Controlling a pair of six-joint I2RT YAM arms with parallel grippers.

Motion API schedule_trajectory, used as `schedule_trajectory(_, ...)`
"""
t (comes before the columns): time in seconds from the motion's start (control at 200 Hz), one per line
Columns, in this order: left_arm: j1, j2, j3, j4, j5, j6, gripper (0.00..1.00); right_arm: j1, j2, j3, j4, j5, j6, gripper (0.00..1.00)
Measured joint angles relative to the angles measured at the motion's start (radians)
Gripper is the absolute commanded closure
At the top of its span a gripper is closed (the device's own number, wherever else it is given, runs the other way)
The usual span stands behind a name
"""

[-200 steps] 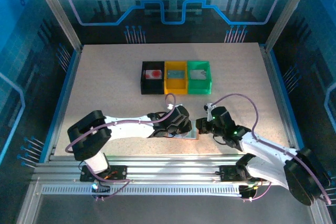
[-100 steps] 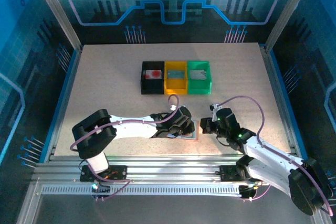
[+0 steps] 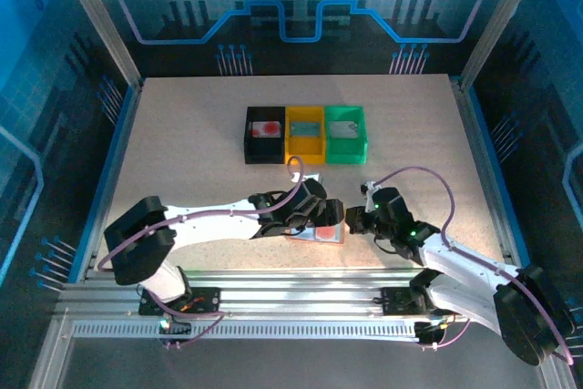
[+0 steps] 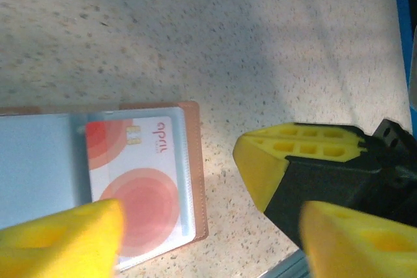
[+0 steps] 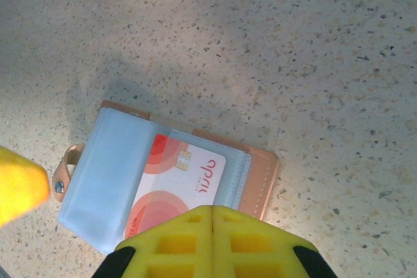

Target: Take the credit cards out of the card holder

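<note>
A: State of left gripper (image 4: 208, 242)?
B: Spread wide over the card holder (image 4: 39, 161) (lying open on the table (image 5: 326, 30), front edge, red credit card (image 5: 179, 180) tucked inside).
A: And right gripper (image 5: 212, 236)?
B: Pinched shut at the holder's edge.

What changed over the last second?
Left end effector opened wide over the card holder, apparently letting it go; its arm's rear swung left. The red card now shows in the top view. Right end effector stayed shut by the holder's right edge; bins unchanged.
</note>
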Motion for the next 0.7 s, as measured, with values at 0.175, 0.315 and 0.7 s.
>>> schedule_trajectory(0.175, 0.000, -0.129, 0.000, -0.090, -0.124, 0.057, 0.01, 0.000, 0.027, 0.000, 0.015, -0.014, 0.000, 1.00)
schedule_trajectory(0.315, 0.000, -0.240, -0.035, -0.080, -0.192, 0.123, 0.01, 0.000, 0.034, 0.000, 0.027, -0.031, -0.001, 1.00)
schedule_trajectory(0.7, 0.000, -0.444, -0.274, 0.050, -0.074, 0.229, 0.01, 0.000, 0.097, 0.000, 0.091, -0.078, -0.001, 1.00)
